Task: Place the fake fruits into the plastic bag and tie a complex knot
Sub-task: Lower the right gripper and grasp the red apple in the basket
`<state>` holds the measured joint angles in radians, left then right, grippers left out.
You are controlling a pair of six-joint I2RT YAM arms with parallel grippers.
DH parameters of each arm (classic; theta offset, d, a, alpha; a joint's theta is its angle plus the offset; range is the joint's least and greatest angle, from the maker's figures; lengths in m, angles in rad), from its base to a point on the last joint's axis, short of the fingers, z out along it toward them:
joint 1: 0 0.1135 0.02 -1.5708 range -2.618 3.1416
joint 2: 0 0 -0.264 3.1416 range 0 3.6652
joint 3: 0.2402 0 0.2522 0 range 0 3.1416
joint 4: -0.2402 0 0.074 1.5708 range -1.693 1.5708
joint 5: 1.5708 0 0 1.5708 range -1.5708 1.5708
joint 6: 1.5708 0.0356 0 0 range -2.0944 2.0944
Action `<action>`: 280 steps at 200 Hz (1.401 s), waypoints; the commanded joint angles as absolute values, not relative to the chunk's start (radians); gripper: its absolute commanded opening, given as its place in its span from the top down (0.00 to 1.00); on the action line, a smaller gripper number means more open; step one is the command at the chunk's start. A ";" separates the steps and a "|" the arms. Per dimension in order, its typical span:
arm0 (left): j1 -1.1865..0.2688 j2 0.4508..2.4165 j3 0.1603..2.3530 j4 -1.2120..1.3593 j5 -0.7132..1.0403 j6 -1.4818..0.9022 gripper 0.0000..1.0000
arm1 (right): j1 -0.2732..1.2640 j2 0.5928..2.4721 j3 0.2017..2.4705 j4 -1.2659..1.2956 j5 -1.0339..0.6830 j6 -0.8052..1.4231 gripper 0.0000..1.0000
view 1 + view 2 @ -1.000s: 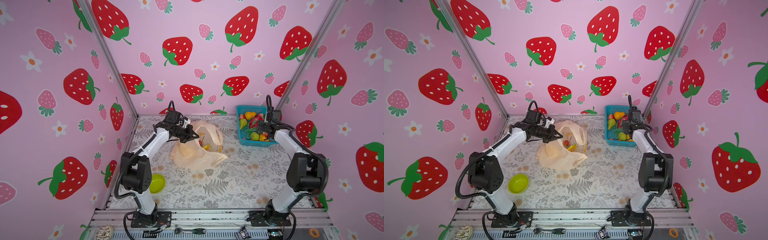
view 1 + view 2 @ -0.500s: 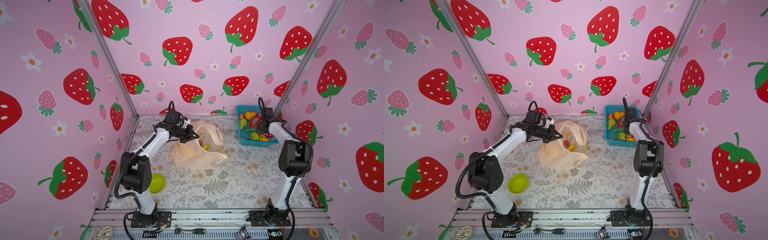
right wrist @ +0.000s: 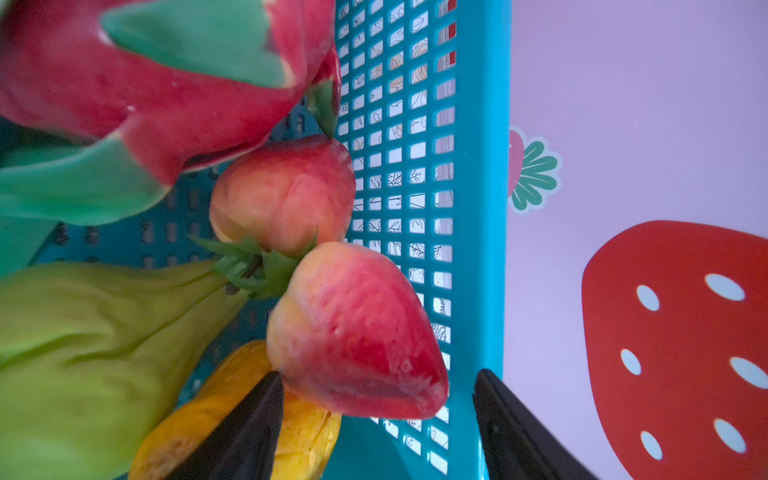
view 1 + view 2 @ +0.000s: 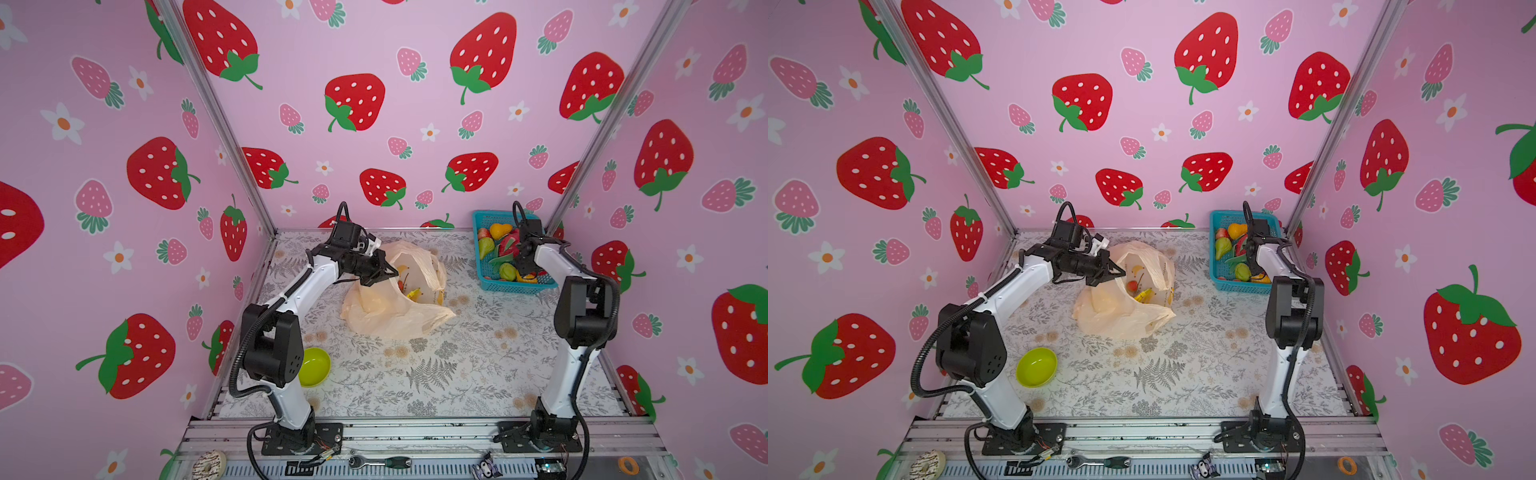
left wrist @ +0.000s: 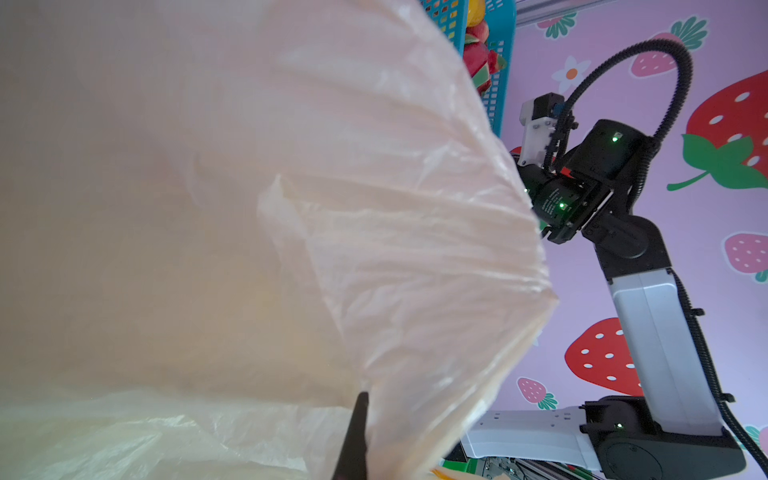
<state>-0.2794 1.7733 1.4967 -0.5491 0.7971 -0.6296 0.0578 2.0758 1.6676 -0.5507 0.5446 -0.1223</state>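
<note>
Near edge: lime green bowl [image 4: 314, 367] sits unused on the floral counter [image 4: 436, 374]. Mid-counter, the plastic bag [image 4: 390, 316] lies slumped, mouth up. The left end effector [image 4: 384, 272] is pinched on its rim, same as a second ago, so the mouth stays open. A small red apple [image 4: 1132, 286] and a banana [image 4: 1143, 295] are already inside. At the back, the teal basket [image 4: 521, 286] still holds the dragon fruit [image 4: 508, 245], green pear [image 4: 485, 248] and orange pear [image 4: 500, 230]. Change: the right arm pulled its elbow in and re-aimed over the basket. The right end effector [image 3: 378, 376] is now spread wide around a red fruit [image 3: 357, 332], not closed on it. Likely the next pick; loading is unfinished and the knot not started.
</note>
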 commanded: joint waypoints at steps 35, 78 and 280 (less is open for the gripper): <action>-0.285 1.738 1.484 -0.538 0.816 -0.632 1.00 | 0.053 2.154 1.786 -0.573 0.548 -0.168 0.27; -0.287 1.736 1.486 -0.538 0.816 -0.633 1.00 | 0.053 2.204 1.848 -0.603 0.564 -0.184 0.30; -0.295 1.737 1.483 -0.535 0.822 -0.636 1.00 | 0.083 2.136 1.816 -0.675 0.592 -0.132 0.54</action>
<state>-0.2893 1.7733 1.4963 -0.5488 0.8043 -0.6331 0.0769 2.1906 1.8225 -0.6594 0.5953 -0.1505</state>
